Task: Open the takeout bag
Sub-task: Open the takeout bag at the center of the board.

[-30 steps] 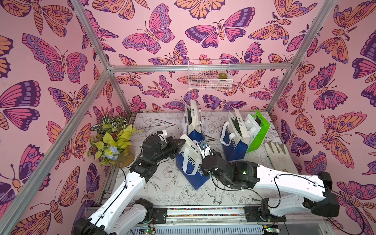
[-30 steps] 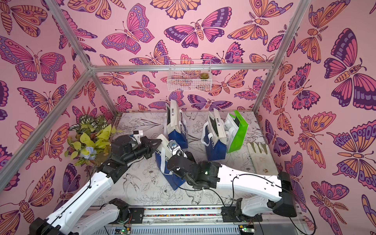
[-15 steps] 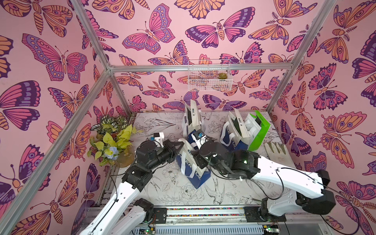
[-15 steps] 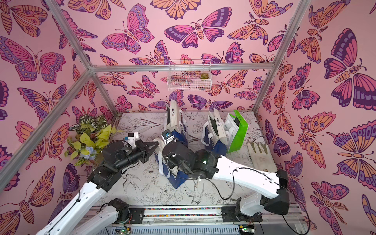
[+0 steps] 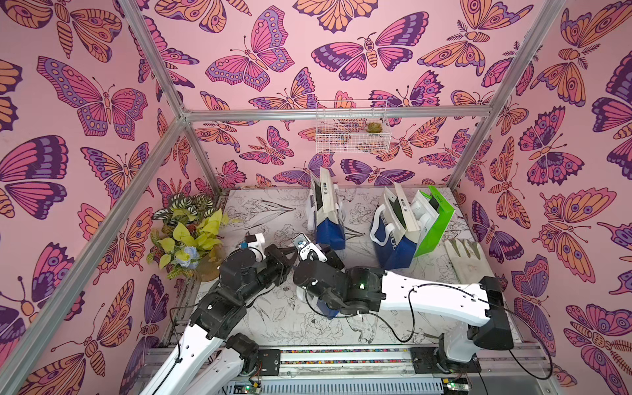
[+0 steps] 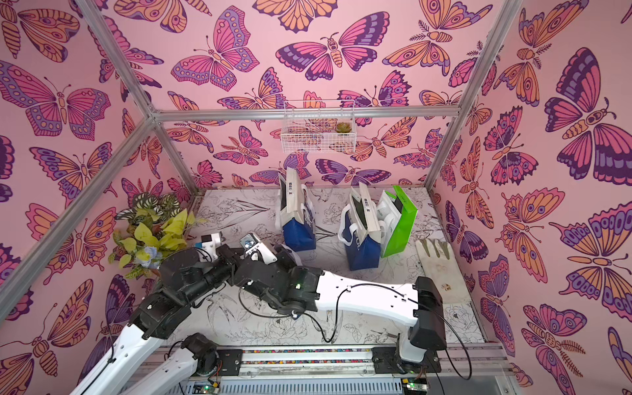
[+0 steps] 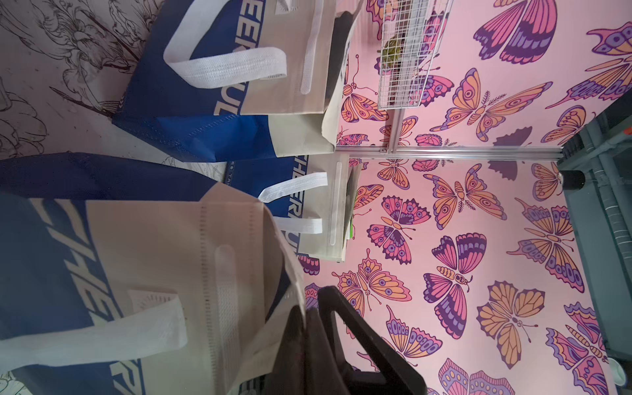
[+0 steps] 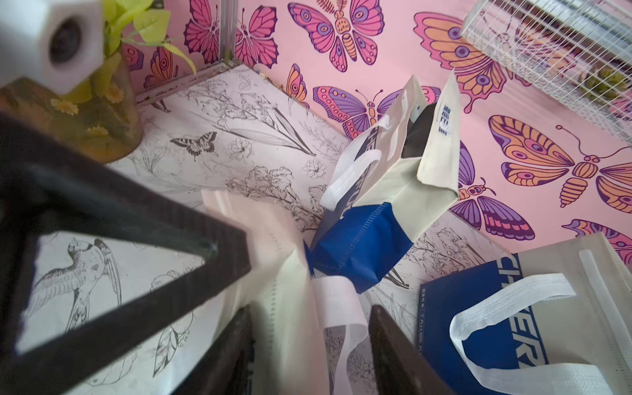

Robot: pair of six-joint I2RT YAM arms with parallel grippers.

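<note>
Over the last second the right arm (image 5: 427, 297) has swung across and now hides most of the bag (image 7: 154, 256), which stands on the table (image 5: 273, 328) nearest the robot. The left gripper (image 7: 309, 306) pinches one rim wall to anchor it; the right gripper (image 8: 307, 318) has spread its jaws around the opposite wall and handle (image 8: 338, 301), likely to regrip and pull the mouth apart.

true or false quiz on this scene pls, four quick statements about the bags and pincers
1. The left pincer is shut on the near takeout bag at its rim. True.
2. The right pincer is clamped shut. False: its jaws stand apart, the bag's white handle between them.
3. A green bag stands beside the far-right blue bag. True.
4. The wire basket on the back wall is empty. False: it holds a small succulent.
</note>
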